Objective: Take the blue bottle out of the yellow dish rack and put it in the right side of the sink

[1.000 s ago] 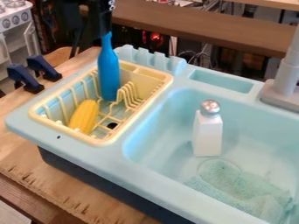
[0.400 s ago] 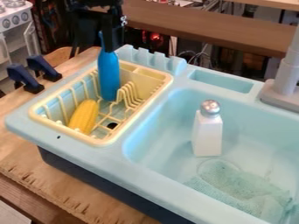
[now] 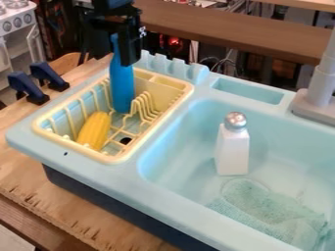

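My black two-finger pincer (image 3: 129, 51) hangs pointing down by the neck of an upright blue bottle (image 3: 122, 88), just beside it or overlapping it from this angle. I am spread wide, not pressed together or pinching that neck; I cannot tell whether I touch it. The bottle's body lies below me, its long axis running nearly straight up and down, narrow neck uppermost, so it and my pincer line up rather than cross. Mine is the only arm near it. The bottle stands in the far part of a pale-yellow plastic dish rack (image 3: 188, 88), beside the rack's upright prongs. Toward the rack's front corner leans a yellow toy ear of corn (image 3: 95, 130). Farther off, to the right in the camera view, the light-blue plastic sink (image 3: 167, 188) holds an upright white shaker with a silvery top (image 3: 232, 152), and in front of it a rumpled, pale-green mesh cloth (image 3: 262, 211). Farther still, a grey faucet (image 3: 321, 88) rises at the sink's back edge, well apart from me.
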Robot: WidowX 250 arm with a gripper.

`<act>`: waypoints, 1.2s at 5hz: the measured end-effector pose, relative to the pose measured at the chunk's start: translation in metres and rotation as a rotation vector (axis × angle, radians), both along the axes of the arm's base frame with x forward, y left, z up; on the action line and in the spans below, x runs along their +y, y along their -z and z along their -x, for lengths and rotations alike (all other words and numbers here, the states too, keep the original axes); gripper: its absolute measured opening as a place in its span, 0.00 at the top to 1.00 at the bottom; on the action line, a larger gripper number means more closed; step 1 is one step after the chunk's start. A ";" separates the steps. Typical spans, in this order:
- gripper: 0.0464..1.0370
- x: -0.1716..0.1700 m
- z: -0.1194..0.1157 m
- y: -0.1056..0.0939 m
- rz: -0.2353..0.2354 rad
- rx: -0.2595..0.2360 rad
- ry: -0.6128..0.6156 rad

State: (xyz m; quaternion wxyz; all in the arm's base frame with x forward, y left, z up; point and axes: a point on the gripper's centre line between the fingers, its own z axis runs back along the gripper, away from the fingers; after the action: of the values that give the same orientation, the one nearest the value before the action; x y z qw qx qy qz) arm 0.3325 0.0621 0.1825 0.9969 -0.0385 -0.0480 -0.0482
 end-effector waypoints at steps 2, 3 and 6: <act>0.57 -0.002 0.000 -0.005 -0.005 0.009 -0.024; 0.68 -0.003 0.001 -0.005 -0.005 0.018 -0.028; 0.68 -0.041 0.006 -0.066 -0.092 -0.057 0.012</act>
State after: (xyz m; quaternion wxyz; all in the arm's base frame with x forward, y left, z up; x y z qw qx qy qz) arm 0.3263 0.0208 0.2486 0.9956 0.0083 -0.0739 -0.0574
